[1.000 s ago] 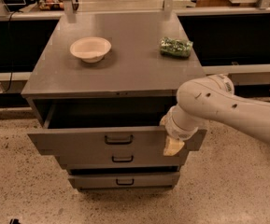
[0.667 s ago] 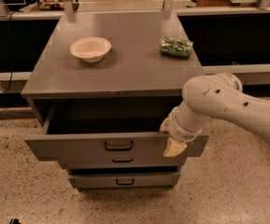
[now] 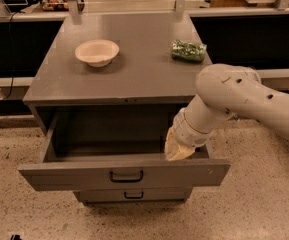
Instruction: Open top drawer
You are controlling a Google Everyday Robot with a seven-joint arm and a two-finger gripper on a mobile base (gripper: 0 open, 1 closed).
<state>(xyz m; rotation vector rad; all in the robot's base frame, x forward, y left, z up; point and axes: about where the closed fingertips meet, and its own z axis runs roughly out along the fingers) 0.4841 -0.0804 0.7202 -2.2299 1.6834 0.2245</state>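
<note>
The top drawer (image 3: 84, 175) of the grey metal cabinet is pulled far out. Its flat front carries a small black centre handle (image 3: 126, 176), and its deep grey interior (image 3: 109, 134) shows empty. My gripper (image 3: 176, 151) hangs at the end of the white arm, at the drawer's right side, with its cream tip against the inner top edge of the drawer front. The lowest drawer (image 3: 134, 195) below shows only a strip of its front with its own handle. The middle drawer is hidden under the open one.
A cream bowl (image 3: 97, 52) and a green snack bag (image 3: 188, 50) sit on the cabinet top (image 3: 134, 69). Dark counters with metal rails run behind and to both sides. Speckled floor (image 3: 14, 204) lies in front.
The top drawer has slid much farther out toward the camera, with the gripper moving along with its front edge. The lower drawers are now mostly covered.
</note>
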